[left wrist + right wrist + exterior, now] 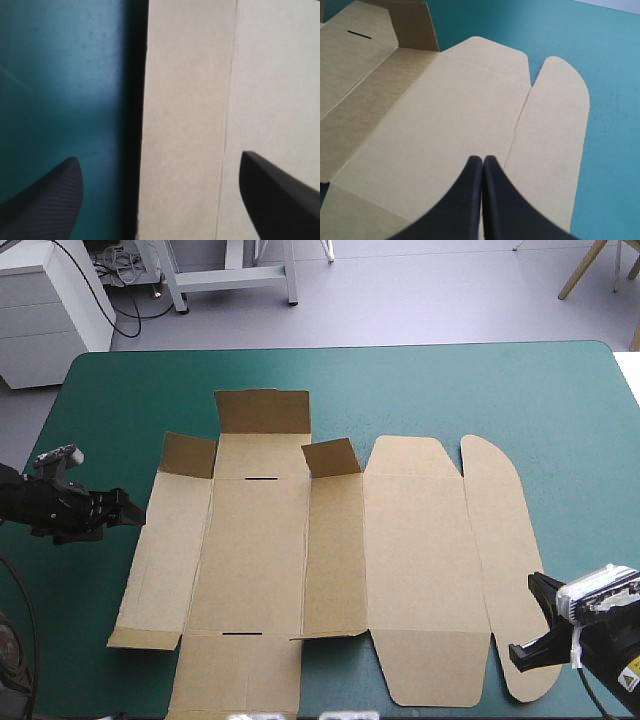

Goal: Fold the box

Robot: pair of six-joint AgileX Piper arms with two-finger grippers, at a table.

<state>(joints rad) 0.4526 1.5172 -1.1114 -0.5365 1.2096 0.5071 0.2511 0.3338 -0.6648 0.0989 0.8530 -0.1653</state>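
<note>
Closest to the camera, the right gripper (483, 162) hovers at the near right of the table (450, 390), its two black fingers pressed together into one point and pinching nothing, aimed over the crease beside the rounded side flap (495, 540). One brown box (330, 540) lies on the middle of the teal-green cover as a cut sheet, almost wholly flat. Three small flaps stand tilted up at its far end: one (264, 410) at the far edge, one (188, 453) to the left, one (330, 457) to the right. Two dark slots show in the centre panel, one far (262, 479) and one near (242, 634). At the sheet's left edge the left gripper (133, 510) has its fingers spread, one over the cover and one over the board; whether it touches the board I cannot tell.
</note>
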